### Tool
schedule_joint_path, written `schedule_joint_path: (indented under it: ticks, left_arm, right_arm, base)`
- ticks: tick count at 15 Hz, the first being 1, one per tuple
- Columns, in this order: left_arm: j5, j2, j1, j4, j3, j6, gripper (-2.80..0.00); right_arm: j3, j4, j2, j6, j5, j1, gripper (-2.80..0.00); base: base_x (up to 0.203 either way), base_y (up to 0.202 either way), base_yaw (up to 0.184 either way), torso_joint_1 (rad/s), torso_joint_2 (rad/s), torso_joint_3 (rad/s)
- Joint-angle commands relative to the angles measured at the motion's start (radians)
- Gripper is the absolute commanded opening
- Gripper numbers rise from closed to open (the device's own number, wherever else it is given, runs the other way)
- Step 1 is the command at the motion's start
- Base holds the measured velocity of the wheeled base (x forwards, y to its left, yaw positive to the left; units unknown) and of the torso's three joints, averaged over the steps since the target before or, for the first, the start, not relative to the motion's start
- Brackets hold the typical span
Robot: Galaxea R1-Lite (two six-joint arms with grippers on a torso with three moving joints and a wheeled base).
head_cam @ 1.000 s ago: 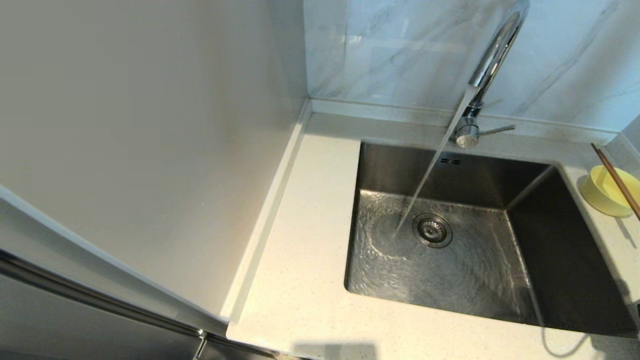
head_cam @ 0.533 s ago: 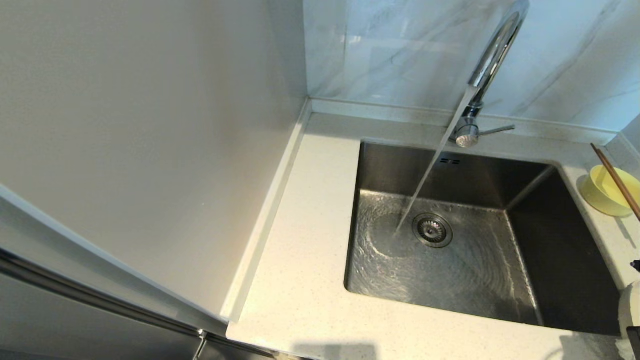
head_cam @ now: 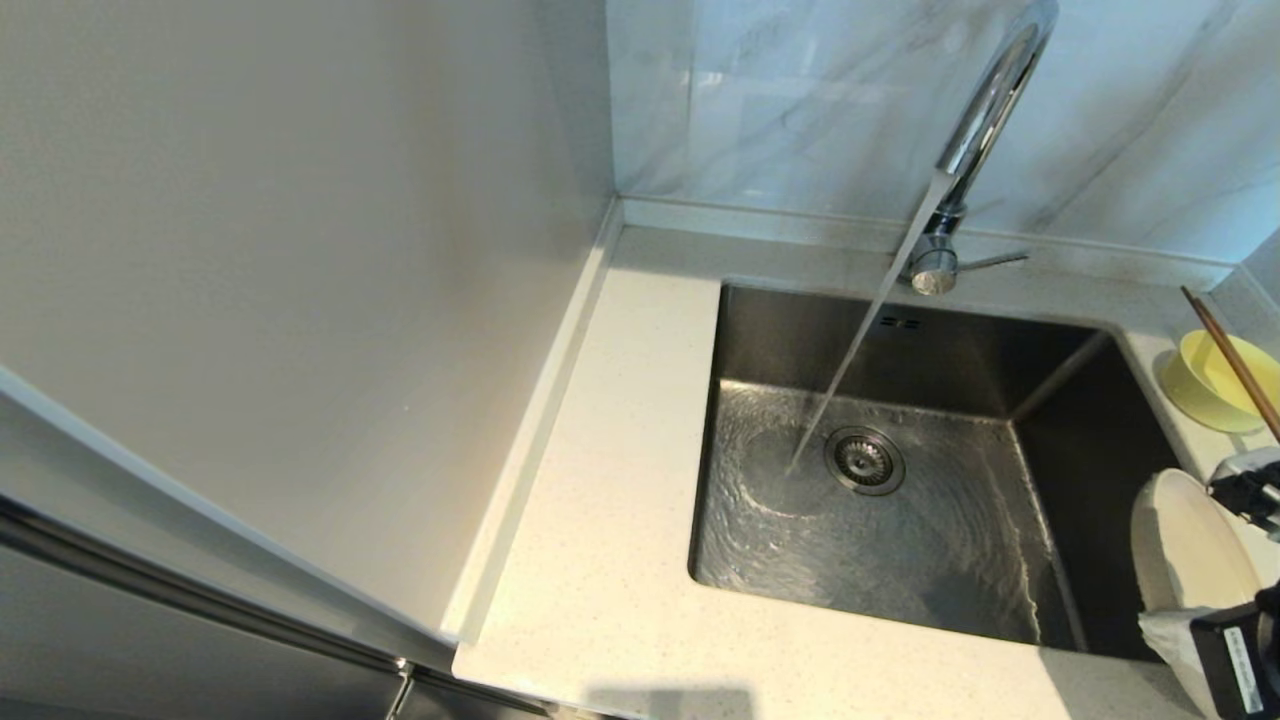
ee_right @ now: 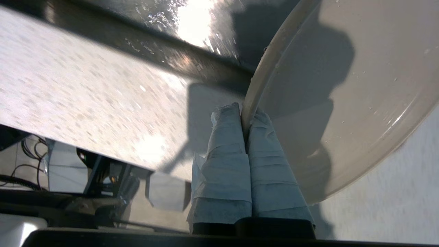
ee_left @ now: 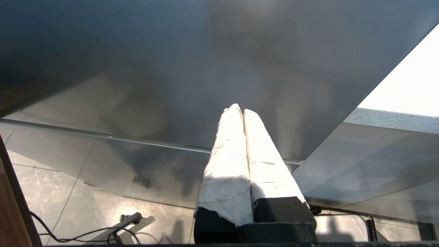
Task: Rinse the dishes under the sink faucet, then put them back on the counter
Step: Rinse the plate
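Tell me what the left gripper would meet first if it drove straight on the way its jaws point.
The left gripper, jaws shut and empty, is parked higher than the counter top, pointing at a dark glossy panel. That panel looks to be the first thing it would meet, though its depth is unclear.

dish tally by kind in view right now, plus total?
Small pale yellow round bowl: 1
White round plate, clamped at its rim by the right gripper: 1
Thin brown wooden chopsticks across the bowl: 1 pair, individual sticks hard to separate
Total: 3 kinds
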Motion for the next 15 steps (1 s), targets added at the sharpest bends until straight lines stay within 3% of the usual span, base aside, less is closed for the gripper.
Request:
schedule_joint_path:
  ticks: [1,5,9,15]
  left_arm:
    - [0.000,0.000,0.000,0.000,0.000,0.000,-2.80]
    - [0.000,0.000,0.000,0.000,0.000,0.000,-2.80]
    - [0.000,0.000,0.000,0.000,0.000,0.000,-2.80]
    - [0.000,0.000,0.000,0.000,0.000,0.000,-2.80]
  right_arm:
    - [-0.016,-0.029,0.035,0.000,0.000,0.059,-2.80]
    - [-0.043,-0.132,0.058,-0.002,0.001,0.166,-2.80]
    - [-0.089,-0.151,0.071,-0.011,0.021,0.272,-2.80]
    - [-0.257,-0.166,0.243,-0.003,0.059,0.327,-2.80]
  base:
    - [0.000,0.000,0.000,0.000,0.00,0.000]
    - [0.000,0.000,0.000,0.000,0.00,0.000]
    - [0.000,0.000,0.000,0.000,0.00,0.000]
    - [0.000,0.000,0.000,0.000,0.00,0.000]
